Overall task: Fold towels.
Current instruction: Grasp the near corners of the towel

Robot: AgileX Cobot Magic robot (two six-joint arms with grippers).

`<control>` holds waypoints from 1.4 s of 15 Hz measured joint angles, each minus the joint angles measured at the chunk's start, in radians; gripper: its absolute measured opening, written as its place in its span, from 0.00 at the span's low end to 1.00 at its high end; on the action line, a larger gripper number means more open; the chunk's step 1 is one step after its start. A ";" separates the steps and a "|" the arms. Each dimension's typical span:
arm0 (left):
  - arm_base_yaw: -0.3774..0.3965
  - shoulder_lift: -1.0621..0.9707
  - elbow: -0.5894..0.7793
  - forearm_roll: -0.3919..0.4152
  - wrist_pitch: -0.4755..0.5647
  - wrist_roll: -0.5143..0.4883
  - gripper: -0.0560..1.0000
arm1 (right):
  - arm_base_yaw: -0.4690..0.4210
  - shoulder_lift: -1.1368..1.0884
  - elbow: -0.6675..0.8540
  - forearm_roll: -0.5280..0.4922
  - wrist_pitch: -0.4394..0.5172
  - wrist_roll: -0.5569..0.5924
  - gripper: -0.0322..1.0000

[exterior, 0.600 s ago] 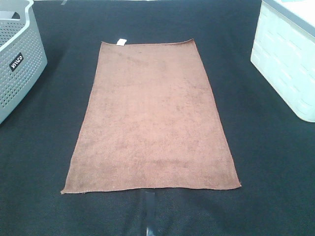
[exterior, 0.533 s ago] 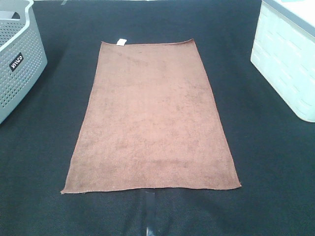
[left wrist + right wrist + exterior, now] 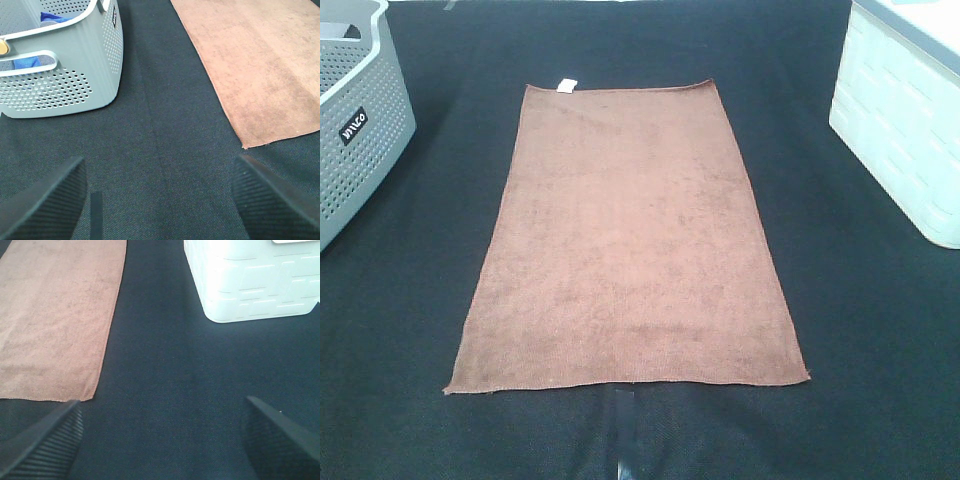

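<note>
A reddish-brown towel [image 3: 628, 240] lies flat and unfolded on the black table cloth, long side running away from me, with a small white tag [image 3: 566, 84] on its far short edge. Neither arm shows in the high view. In the left wrist view the left gripper [image 3: 160, 200] is open and empty over bare cloth, with the towel's near left corner [image 3: 270, 90] ahead and to the side. In the right wrist view the right gripper [image 3: 162, 440] is open and empty, with the towel's near right corner [image 3: 55, 325] ahead of it.
A grey perforated basket [image 3: 355, 120] stands at the left edge; the left wrist view [image 3: 70, 75] shows blue cloth inside it. A white plastic bin [image 3: 905, 120] stands at the right, also in the right wrist view [image 3: 250, 280]. A strip of tape [image 3: 623, 430] marks the cloth near the front.
</note>
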 joint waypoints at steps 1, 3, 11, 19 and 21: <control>0.000 0.000 0.000 0.000 0.000 0.000 0.77 | 0.000 0.000 0.000 0.000 0.000 0.000 0.81; 0.000 0.000 0.000 0.000 0.000 0.000 0.77 | 0.000 0.000 0.000 0.000 0.000 0.000 0.81; 0.000 0.000 0.000 0.000 0.000 0.000 0.77 | 0.000 0.000 0.000 0.000 0.000 0.000 0.81; 0.000 0.000 0.000 0.000 0.000 0.000 0.77 | 0.000 0.000 0.000 0.000 0.000 0.000 0.81; 0.000 0.000 0.000 0.000 0.000 0.000 0.77 | 0.000 0.000 0.000 0.000 0.000 0.000 0.81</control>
